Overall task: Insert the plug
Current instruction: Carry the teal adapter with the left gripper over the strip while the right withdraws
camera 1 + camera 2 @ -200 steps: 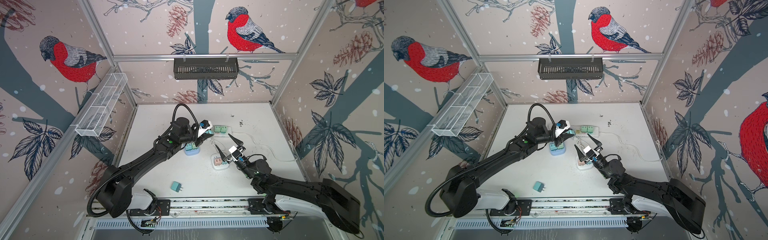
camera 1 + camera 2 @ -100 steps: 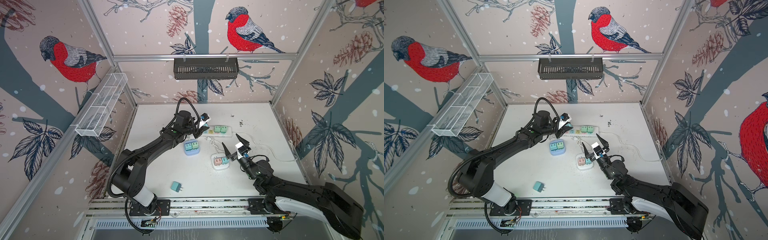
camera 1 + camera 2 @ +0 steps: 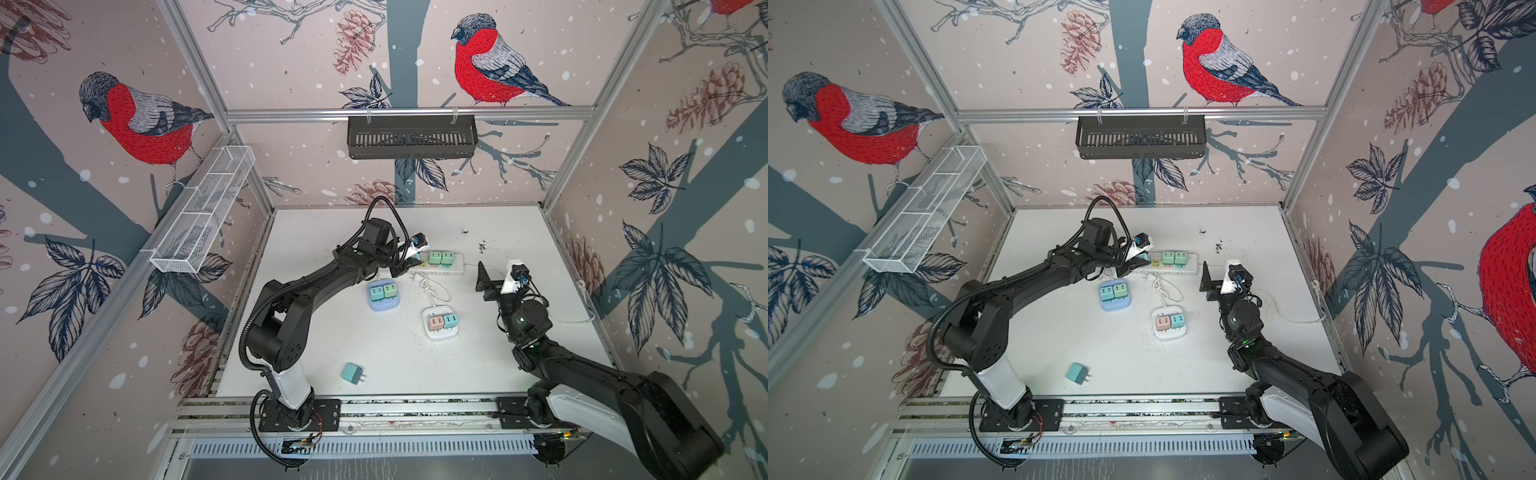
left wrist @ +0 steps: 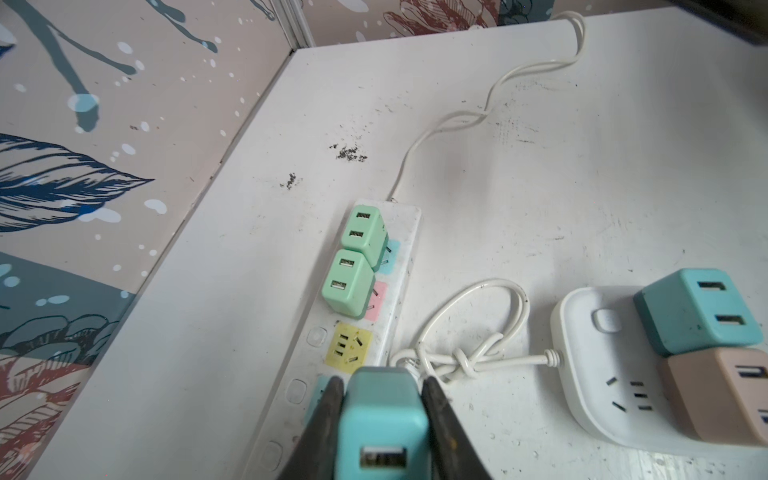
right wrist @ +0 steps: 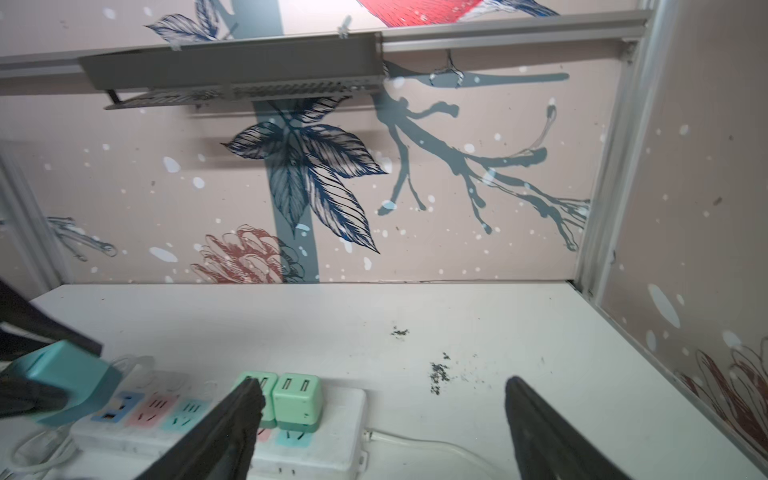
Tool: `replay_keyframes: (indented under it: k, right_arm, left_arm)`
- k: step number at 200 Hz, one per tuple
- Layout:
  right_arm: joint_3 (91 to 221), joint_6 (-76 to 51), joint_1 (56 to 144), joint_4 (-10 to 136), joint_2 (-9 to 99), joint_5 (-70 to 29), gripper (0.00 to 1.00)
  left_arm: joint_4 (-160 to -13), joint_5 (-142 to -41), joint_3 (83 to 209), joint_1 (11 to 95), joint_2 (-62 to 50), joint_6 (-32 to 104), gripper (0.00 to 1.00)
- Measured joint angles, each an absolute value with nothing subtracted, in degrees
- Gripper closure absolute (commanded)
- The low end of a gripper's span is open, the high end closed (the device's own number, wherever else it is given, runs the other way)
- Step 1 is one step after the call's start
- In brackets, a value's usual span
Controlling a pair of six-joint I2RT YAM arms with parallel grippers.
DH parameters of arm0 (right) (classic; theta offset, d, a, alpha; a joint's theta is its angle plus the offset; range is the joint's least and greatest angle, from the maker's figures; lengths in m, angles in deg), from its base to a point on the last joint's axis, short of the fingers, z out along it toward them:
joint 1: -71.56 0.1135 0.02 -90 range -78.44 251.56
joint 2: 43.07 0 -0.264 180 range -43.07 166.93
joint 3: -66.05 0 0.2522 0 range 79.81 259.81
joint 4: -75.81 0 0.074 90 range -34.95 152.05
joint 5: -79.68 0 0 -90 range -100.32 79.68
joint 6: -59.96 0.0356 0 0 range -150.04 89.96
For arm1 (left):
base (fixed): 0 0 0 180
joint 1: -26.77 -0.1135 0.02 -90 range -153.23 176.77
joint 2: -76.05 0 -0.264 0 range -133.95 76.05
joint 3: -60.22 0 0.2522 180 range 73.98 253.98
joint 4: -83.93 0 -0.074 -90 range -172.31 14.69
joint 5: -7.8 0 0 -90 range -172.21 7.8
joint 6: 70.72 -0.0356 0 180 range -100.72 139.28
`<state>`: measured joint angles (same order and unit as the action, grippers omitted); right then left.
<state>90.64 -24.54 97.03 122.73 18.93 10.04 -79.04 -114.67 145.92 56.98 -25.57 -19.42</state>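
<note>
1. The left jaws are clamped narrow on the teal plastic cube plug point(image 4: 382, 415). They pinch its flat sides so that, I judge, its hidden prongs face down toward the long white power strip point(image 4: 405, 224). The plug sits over the strip's free end, just beside the yellow socket point(image 4: 348, 345). I cannot tell if it touches.
2. Two mint-green cube plugs point(image 4: 348, 282) already fill the far sockets.
3. The right jaws stand wide and empty off to the right of the strip's cord end, probably ready to steady it.
</note>
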Motion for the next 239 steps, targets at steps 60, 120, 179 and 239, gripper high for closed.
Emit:
replay_keyframes:
  k: [60, 120, 179, 239]
  right_arm:
    - [100.0, -10.9, 96.7, 115.4, 29.3, 17.7, 0.05]
    - [116.7, -5.9, 105.8, 112.0, 48.9, 25.6, 0.01]
    - [130.1, 1.4, 106.1, 109.4, 60.9, 29.8, 0.18]
    - [145.9, 3.4, 108.8, 102.6, 75.1, 36.9, 0.17]
  left_arm:
    - [-75.3, -115.3, 151.2, 57.0, -32.4, -23.9, 1.00]
    - [-73.1, -116.5, 154.7, 56.9, -37.0, -28.2, 1.00]
    - [-72.0, -116.7, 157.4, 55.6, -39.9, -28.9, 1.00]
    - [-74.5, -116.3, 155.5, 53.3, -38.1, -25.4, 1.00]
